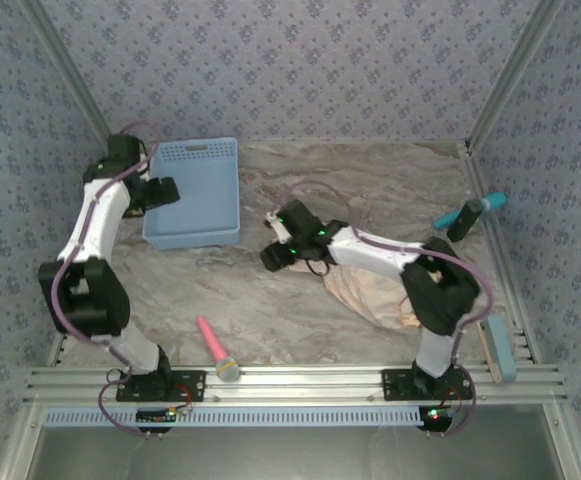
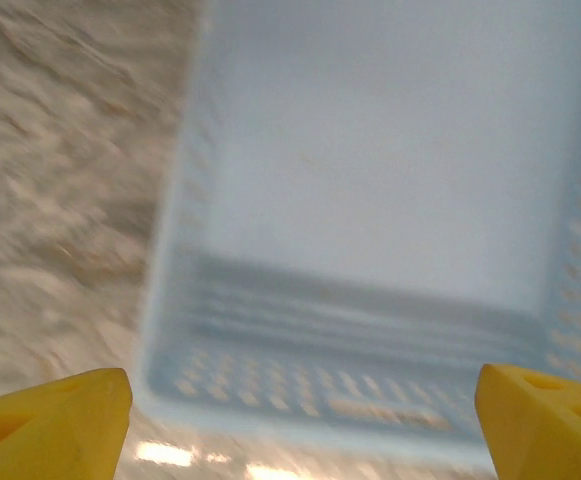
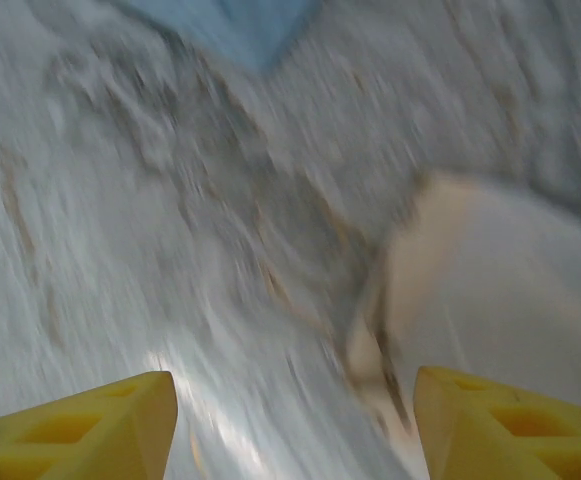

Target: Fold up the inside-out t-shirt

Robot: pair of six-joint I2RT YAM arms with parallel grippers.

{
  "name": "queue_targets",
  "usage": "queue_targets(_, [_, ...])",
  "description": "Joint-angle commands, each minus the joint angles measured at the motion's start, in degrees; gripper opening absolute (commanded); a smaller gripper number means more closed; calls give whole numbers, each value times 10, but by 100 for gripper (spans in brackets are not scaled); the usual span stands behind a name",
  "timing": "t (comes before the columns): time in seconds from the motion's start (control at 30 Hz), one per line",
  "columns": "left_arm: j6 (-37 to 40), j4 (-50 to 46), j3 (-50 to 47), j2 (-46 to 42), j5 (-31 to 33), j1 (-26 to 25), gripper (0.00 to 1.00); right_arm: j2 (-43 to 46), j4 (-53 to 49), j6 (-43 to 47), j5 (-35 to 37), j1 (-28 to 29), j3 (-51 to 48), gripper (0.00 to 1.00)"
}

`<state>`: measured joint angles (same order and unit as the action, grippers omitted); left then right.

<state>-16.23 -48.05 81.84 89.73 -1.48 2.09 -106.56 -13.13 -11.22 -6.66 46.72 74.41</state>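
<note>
Right pincer [image 3: 290, 420]: released, its yellow fingers spread with nothing between them. In the overhead view the right pincer [image 1: 275, 250] hangs over bare table [image 1: 260, 310], just left of the cloth.
Left pincer [image 2: 300, 420]: also released, jaws wide. It hovers over the blue basket [image 2: 390, 180], well apart from the cloth.
Inside-out t-shirt [image 1: 360, 293]: a crumpled heap on the right half of the table, partly under the right forearm. The wrist view, though blurred, shows its pale edge [image 3: 500, 270] close ahead of the right finger.
Step in hand: we judge that we are reaching for the heap to spread it flat; no fold is made yet.
Doing it well: we should lower the right pincer onto a single free edge, a hem or shoulder, not the bunched middle. The left pincer should come across for the opposite edge, so the two can draw the cloth taut.
Nearby clutter: the pink tool [image 1: 216, 352] and the teal tool [image 1: 470, 212] lie apart from the shirt; we should spread between them.
</note>
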Motion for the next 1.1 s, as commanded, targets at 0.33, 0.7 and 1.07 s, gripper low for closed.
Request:
queue_targets(0.33, [-88,-14,-192,-232,-41,13,89,-332,31,60,-73,16,411,58])
queue_targets(0.7, [-108,19,-218,-234,-115,14,89,-449,-55,74,-150,29,658,64])
queue_targets(1.07, [-153,101,-259,-263,-145,-66,85,-49,-1,27,-59,-43,165,68])
